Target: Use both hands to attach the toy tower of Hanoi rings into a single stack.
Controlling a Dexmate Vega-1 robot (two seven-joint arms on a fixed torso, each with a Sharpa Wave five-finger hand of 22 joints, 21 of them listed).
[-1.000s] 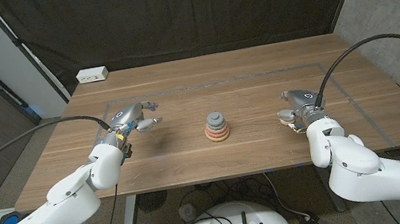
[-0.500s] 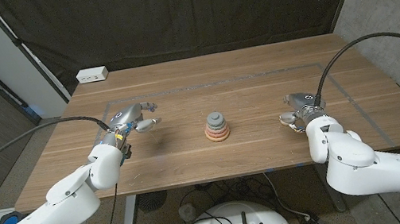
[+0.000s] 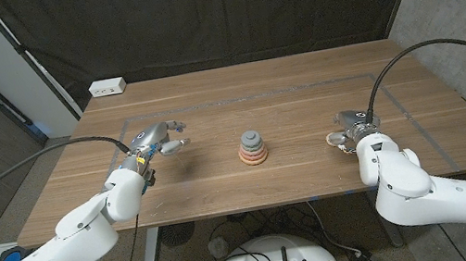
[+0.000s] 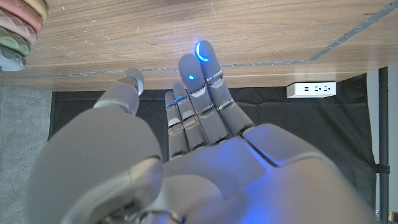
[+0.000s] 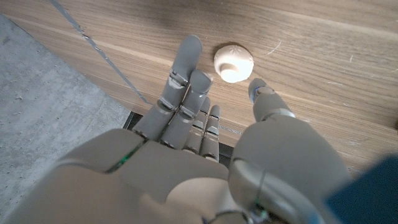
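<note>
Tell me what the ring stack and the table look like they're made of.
Ring stack: probably painted wood or plastic, matte, muted pastel bands with no glare; the pictures leave it open. Table: wood or wood veneer, with visible grain streaks and a low satin sheen.

Bare desk point(image 3: 302, 91) on both sides of ring stack point(image 3: 253, 148); small cream piece point(image 5: 234, 62) just beside right hand point(image 3: 345, 129).

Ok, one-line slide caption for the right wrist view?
Right hand, fingers spread and empty, over the table beside a small cream piece.
</note>
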